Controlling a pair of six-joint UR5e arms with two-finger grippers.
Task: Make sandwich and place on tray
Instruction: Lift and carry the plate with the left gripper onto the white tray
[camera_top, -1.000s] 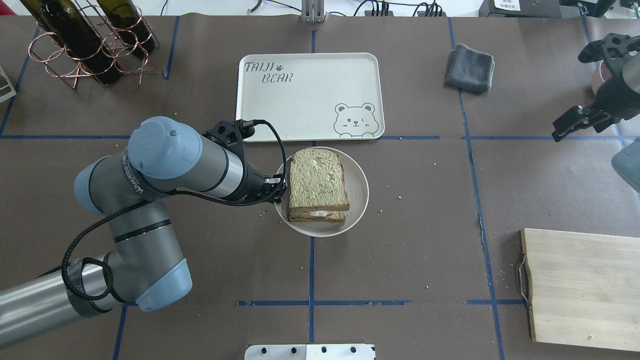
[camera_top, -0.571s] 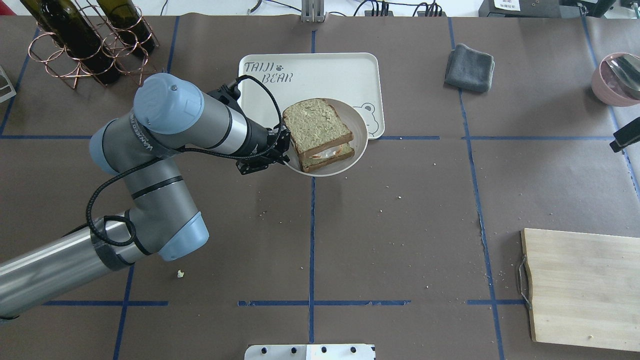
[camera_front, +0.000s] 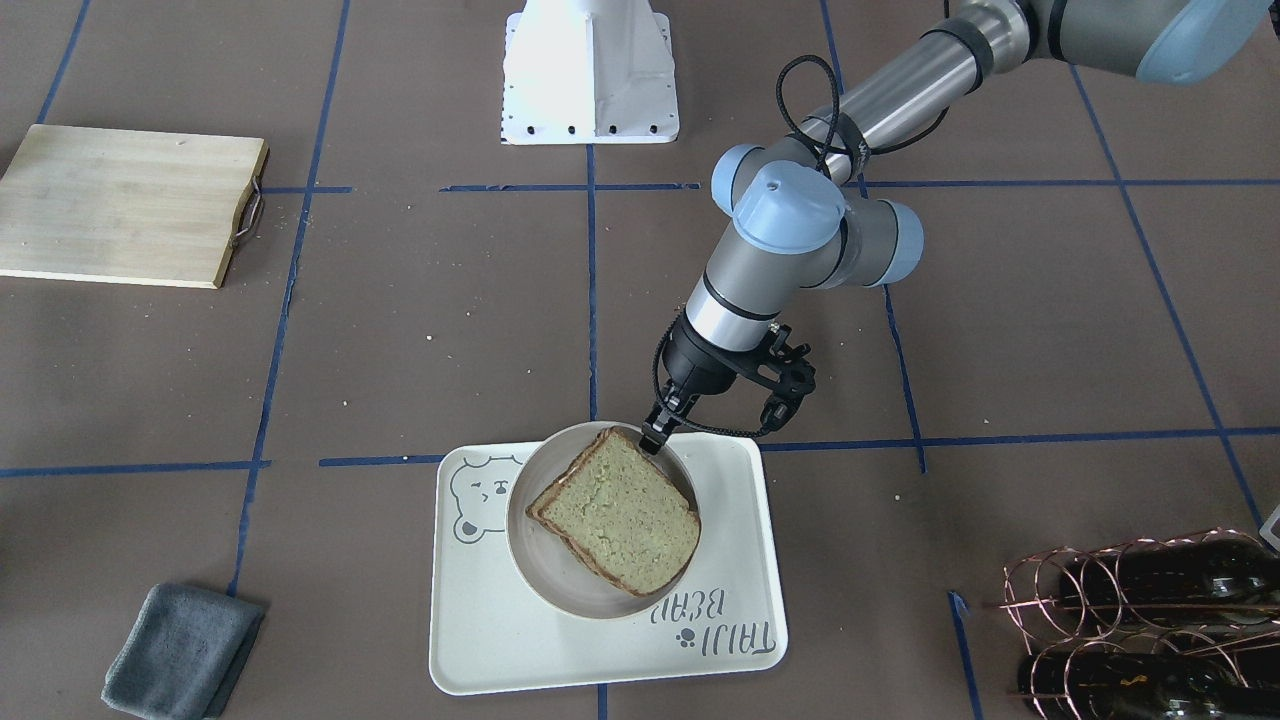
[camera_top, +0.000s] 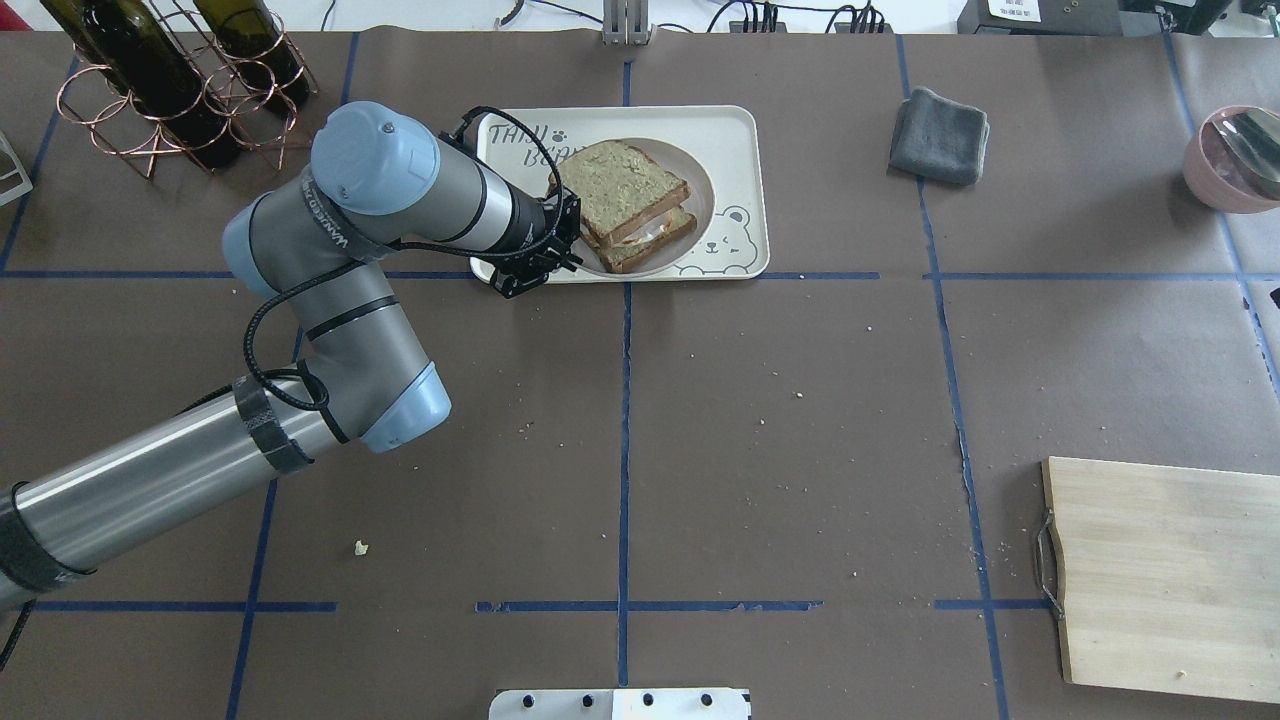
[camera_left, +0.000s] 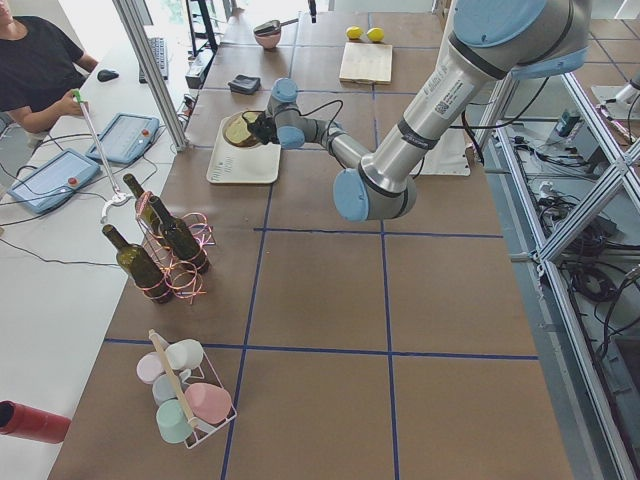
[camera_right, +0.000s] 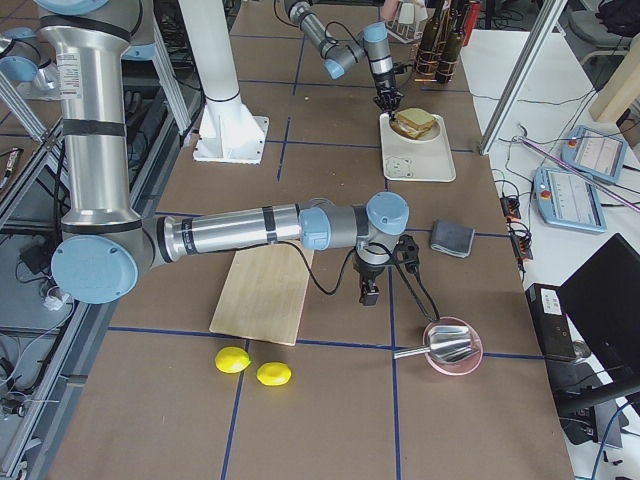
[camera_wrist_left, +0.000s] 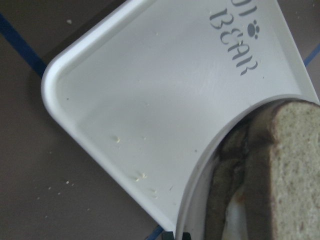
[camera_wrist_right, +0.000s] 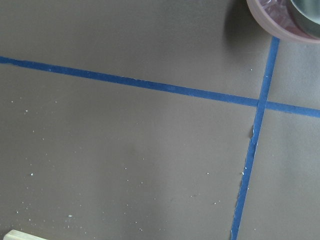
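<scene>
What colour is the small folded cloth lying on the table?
Dark grey. The small folded cloth shows best in the overhead exterior view.

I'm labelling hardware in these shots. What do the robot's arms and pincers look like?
The left arm and right arm are silver-grey tubes with darker grey joints and round light-blue caps. A black cable loops along the left arm, held by black tape; white lettering marks one link. The left pincer and right pincer are small and black.
</scene>
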